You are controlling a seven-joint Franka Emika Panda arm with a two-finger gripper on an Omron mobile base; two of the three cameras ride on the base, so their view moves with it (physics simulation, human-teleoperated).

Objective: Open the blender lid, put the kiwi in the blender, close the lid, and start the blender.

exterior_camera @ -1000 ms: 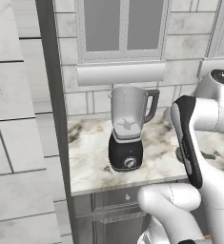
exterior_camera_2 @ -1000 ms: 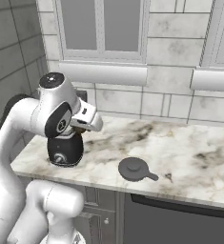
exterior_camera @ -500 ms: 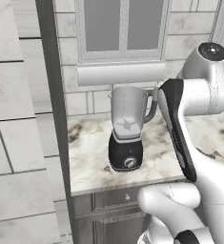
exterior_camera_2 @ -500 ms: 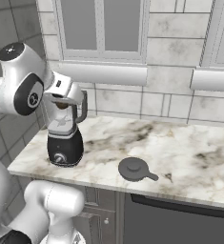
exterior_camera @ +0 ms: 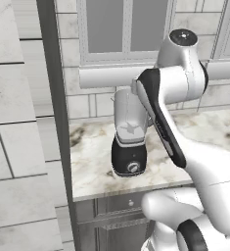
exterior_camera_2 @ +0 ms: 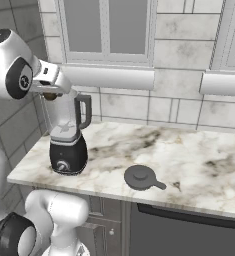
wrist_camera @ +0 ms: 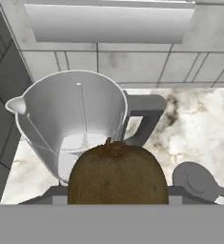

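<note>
The blender (exterior_camera_2: 68, 141) stands at the left end of the counter, its clear jar open at the top, dark handle to the right. In the hand view the jar's mouth (wrist_camera: 68, 114) lies just below and ahead of the hand. My gripper (exterior_camera_2: 51, 93) hovers over the jar's top, shut on the brown kiwi (wrist_camera: 117, 174), which also peeks out under the hand as a brown spot (exterior_camera_2: 49, 96). The blender lid (exterior_camera_2: 141, 177) lies flat on the counter to the right of the blender, also seen in the hand view (wrist_camera: 197, 180). In the left base view my arm covers the jar's right side (exterior_camera: 128, 115).
A marble counter (exterior_camera_2: 189, 160) runs to the right under a tiled wall with windows and a grey sill (exterior_camera_2: 109, 77). A tall grey tiled wall (exterior_camera: 53, 112) stands close to the blender's left. The silver knob (exterior_camera_2: 63, 166) faces forward on the black base.
The arm has swung up and to the left with the kiwi, from in front of the blender to above the jar's open mouth. Blender and lid have stayed put.
</note>
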